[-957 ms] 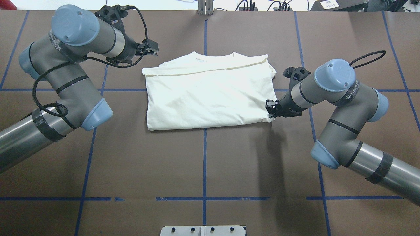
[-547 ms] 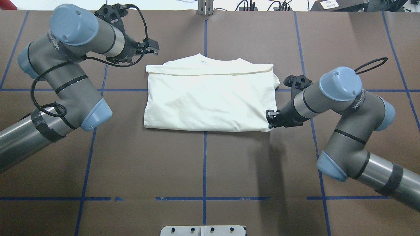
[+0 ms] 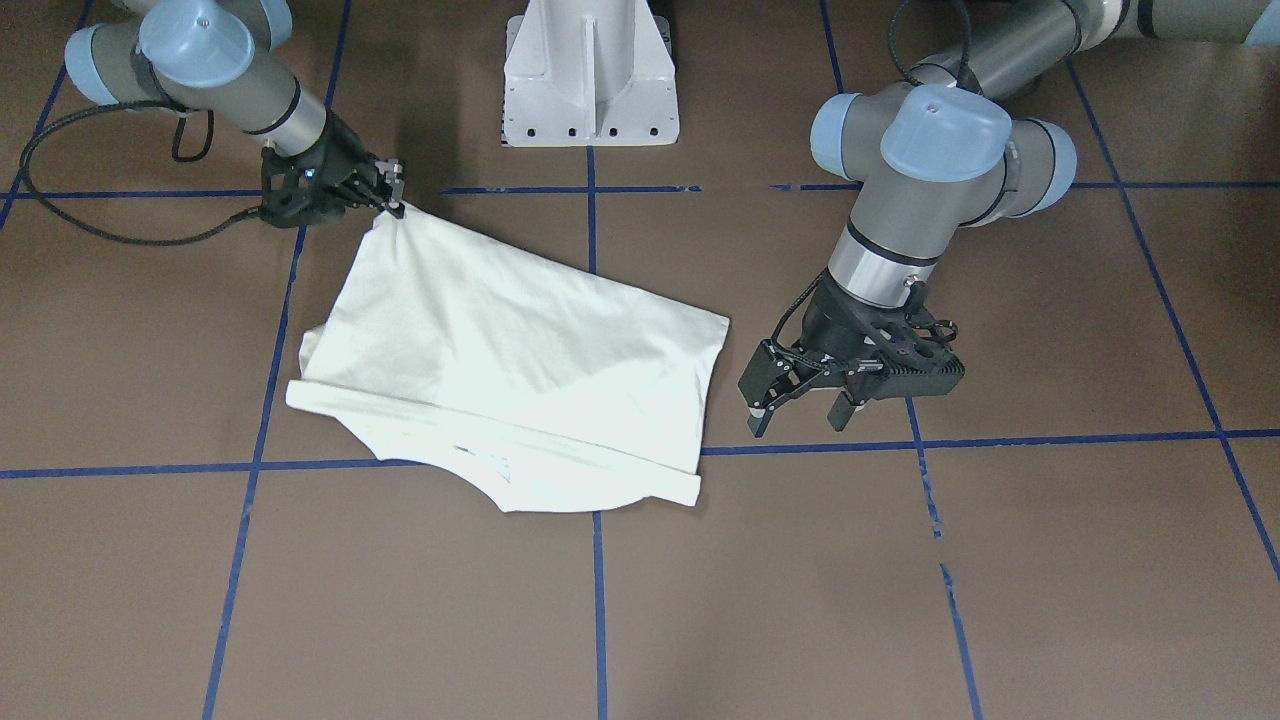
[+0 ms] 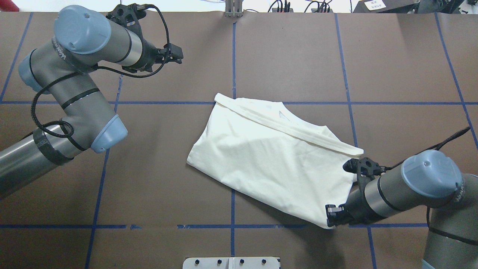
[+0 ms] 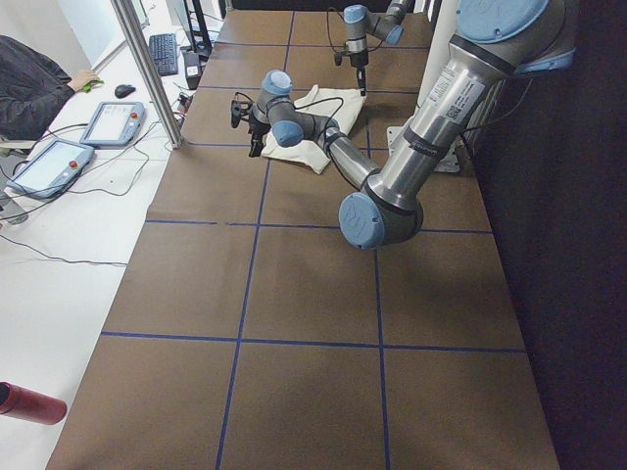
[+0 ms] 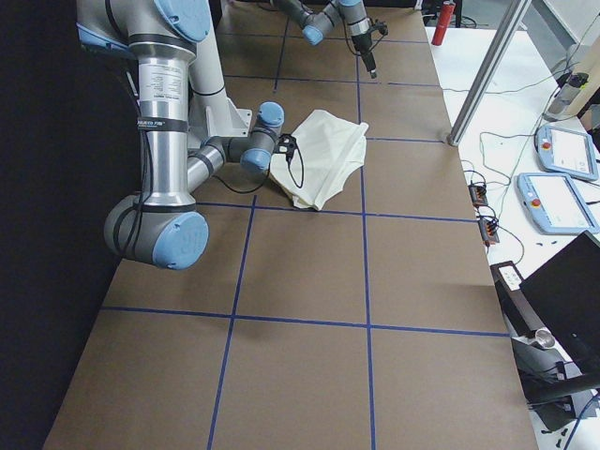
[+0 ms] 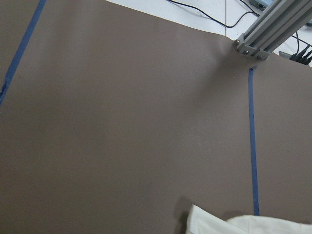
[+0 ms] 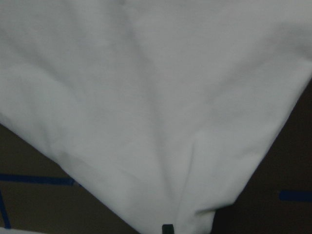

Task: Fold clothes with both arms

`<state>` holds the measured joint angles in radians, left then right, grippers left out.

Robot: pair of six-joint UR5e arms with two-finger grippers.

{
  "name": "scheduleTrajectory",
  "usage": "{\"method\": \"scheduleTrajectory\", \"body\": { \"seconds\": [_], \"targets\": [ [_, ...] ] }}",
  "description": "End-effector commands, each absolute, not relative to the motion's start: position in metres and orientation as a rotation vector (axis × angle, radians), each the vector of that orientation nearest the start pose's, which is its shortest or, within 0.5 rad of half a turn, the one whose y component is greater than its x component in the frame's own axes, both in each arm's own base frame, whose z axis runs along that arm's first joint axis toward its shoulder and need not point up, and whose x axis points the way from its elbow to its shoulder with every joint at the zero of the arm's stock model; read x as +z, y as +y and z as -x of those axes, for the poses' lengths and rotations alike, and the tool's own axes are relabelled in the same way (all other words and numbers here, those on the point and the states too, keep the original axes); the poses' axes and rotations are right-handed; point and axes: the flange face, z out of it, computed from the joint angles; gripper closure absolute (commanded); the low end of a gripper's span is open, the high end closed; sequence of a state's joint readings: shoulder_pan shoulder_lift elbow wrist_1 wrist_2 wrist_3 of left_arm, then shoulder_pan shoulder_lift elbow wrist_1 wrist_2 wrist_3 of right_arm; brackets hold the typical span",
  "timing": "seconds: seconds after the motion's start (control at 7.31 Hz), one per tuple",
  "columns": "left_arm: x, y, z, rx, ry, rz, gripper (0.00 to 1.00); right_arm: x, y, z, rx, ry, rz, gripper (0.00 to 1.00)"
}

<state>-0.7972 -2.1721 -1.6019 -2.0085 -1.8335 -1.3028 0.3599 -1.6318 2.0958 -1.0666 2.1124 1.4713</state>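
Note:
The cream-white shirt (image 4: 276,164) lies folded and skewed on the brown table, plain side up, with the collar fold along its far edge; no print shows. It also shows in the front view (image 3: 500,370). My right gripper (image 4: 331,218) is shut on the shirt's near right corner, low at the table; it also shows in the front view (image 3: 396,202). The right wrist view is filled with the white cloth (image 8: 146,97). My left gripper (image 4: 177,55) is open and empty at the far left, well apart from the shirt; it also shows in the front view (image 3: 797,420). The left wrist view shows only a shirt corner (image 7: 234,224).
Blue tape lines (image 4: 232,56) cross the brown table cover. The white pedestal base (image 3: 590,90) stands at the robot's side. An aluminium post (image 4: 233,9) stands at the far edge. A person (image 5: 34,83) sits at a side desk with tablets (image 5: 108,122).
My right gripper has pulled the shirt by its corner to the right and towards the robot, and the shirt has turned askew. The left arm has hardly moved.

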Motion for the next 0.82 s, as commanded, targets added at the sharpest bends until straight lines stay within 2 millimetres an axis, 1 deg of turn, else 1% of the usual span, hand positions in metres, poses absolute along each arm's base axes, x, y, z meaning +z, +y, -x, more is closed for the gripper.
{"method": "scheduleTrajectory", "body": {
  "seconds": [0.0, 0.14, 0.27, 0.41, 0.55, 0.68],
  "targets": [
    [0.237, -0.547, -0.425, -0.332, 1.055, -0.315, 0.01, 0.376, -0.197, 0.393, -0.071, -1.022, 0.326, 0.01],
    [0.245, -0.534, -0.438, -0.326, 1.055, -0.278, 0.01, 0.364, -0.198, 0.391, -0.079, -1.069, 0.306, 0.0],
    [0.262, -0.51, -0.457, -0.367, 1.059, -0.198, 0.01, 0.355, -0.223, 0.382, -0.027, -1.111, 0.243, 0.0],
    [0.265, -0.471, -0.487, -0.417, 1.08, -0.094, 0.01, 0.346, -0.26, 0.366, 0.056, -1.138, 0.166, 0.0],
    [0.258, -0.434, -0.508, -0.475, 1.102, 0.0, 0.03, 0.33, -0.295, 0.349, 0.125, -1.176, 0.097, 0.0],
    [0.256, -0.402, -0.526, -0.503, 1.106, 0.074, 0.06, 0.32, -0.321, 0.332, 0.177, -1.199, 0.048, 0.0]
  ]
}}
